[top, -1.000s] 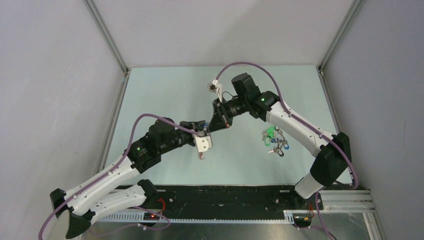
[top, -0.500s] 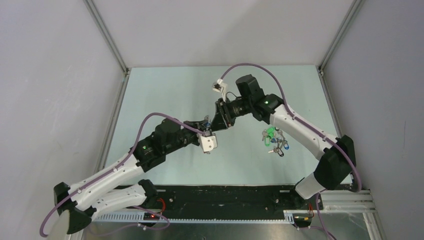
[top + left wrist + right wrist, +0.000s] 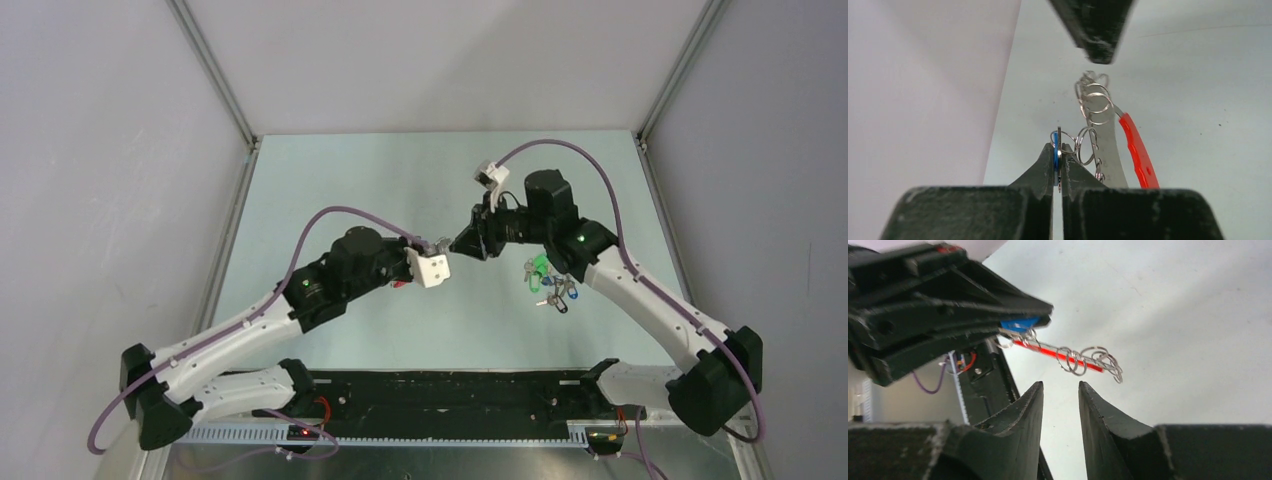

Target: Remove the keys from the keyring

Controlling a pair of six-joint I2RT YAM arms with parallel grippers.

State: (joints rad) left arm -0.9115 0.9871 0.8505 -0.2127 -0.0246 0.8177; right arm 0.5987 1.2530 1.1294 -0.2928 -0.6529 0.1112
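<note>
My left gripper (image 3: 1058,148) is shut on a blue-headed key (image 3: 1055,158), held above the table. From the key hang several small silvery split rings (image 3: 1094,100) and the keyring (image 3: 1138,155), a red band beside a pale grey strip. In the right wrist view the blue key (image 3: 1020,322) sits in the left fingers (image 3: 963,305), with the keyring (image 3: 1058,354) sticking out edge-on. My right gripper (image 3: 1060,385) is open and empty, just short of the rings. In the top view both grippers, left (image 3: 441,244) and right (image 3: 461,243), face tip to tip. Loose keys (image 3: 550,280) with green, blue and black heads lie on the table.
The pale green table (image 3: 400,180) is walled by grey panels left, back and right. A black rail (image 3: 450,385) runs along the near edge by the arm bases. The loose key pile lies under the right forearm.
Both grippers have moved to the right, staying tip to tip. The right arm has swung back to the right. The left gripper still holds the blue key.
</note>
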